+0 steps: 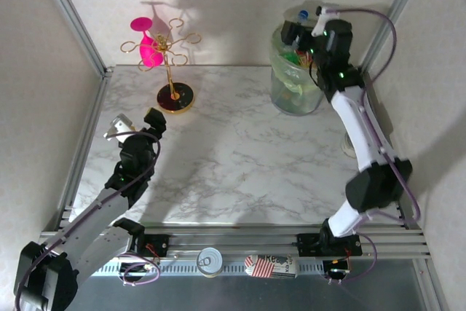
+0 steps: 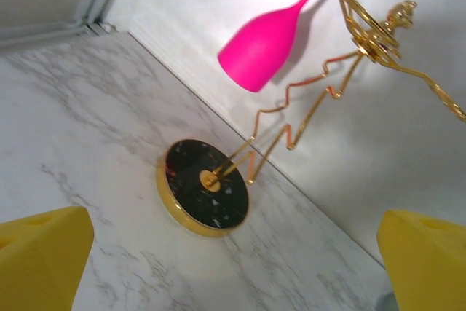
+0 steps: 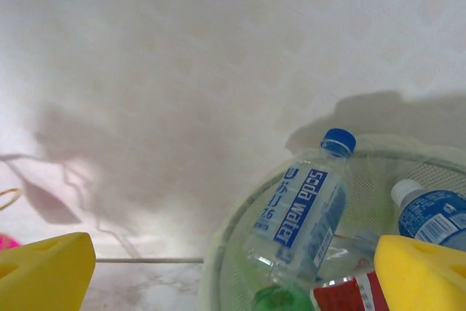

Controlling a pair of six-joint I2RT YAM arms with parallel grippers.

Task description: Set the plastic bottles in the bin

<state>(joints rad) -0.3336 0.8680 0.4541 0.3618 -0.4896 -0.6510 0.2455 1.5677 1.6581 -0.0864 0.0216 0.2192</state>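
Observation:
My right gripper [image 1: 298, 36] hangs over the bin [image 1: 295, 96], a round pale green wastebasket at the far right of the table. In the right wrist view it [image 3: 233, 282] is open, its yellow pads [image 3: 45, 271] wide apart. Below the pads, a clear plastic bottle [image 3: 306, 209] with a blue cap and a blue soda water label leans loose inside the bin's rim [image 3: 217, 253]. A second blue-label bottle [image 3: 429, 213], a red-label one [image 3: 349, 293] and a green one [image 3: 280, 300] lie with it. My left gripper [image 1: 135, 123] is open and empty over the left side of the table [image 2: 233, 271].
A gold stand [image 1: 175, 96] with a pink glass [image 1: 149, 49] rises at the back left, its black base [image 2: 204, 187] just ahead of my left gripper. A tin can [image 1: 210, 261] and a small carton [image 1: 271, 266] rest on the front rail. Metal frame posts flank the table.

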